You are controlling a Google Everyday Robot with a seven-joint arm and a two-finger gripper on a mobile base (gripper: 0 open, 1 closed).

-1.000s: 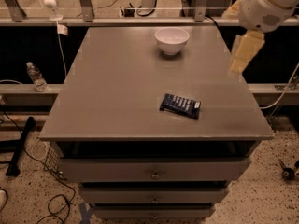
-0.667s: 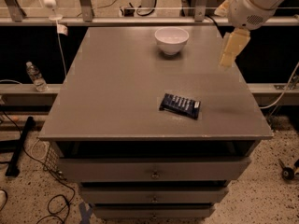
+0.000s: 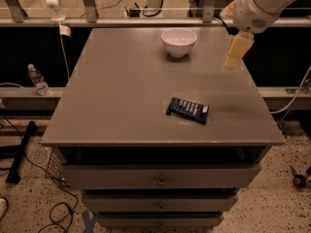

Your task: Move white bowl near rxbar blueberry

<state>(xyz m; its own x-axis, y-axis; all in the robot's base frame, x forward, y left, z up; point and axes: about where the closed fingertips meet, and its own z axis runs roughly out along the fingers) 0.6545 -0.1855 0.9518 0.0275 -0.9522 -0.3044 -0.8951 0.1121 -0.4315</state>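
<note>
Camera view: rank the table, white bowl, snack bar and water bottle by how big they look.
1. the table
2. the white bowl and the snack bar, about alike; no ranking
3. the water bottle, though it stands lower, farther from the camera
The gripper hangs right of the bowl, above the table's far right edge.

My pincer [image 3: 236, 52]: pale cream, plain; it hangs over the worktop's far right edge, right of the bowl.
My arm [image 3: 262, 4]: white.
White bowl [image 3: 179, 41]: plain white, no pattern.
Rxbar blueberry [image 3: 188, 110]: dark navy wrapper, pale lettering.
Worktop [image 3: 121, 91]: dull grey-brown, unpatterned.
Floor [image 3: 286, 208]: beige, dark speckles.
</note>
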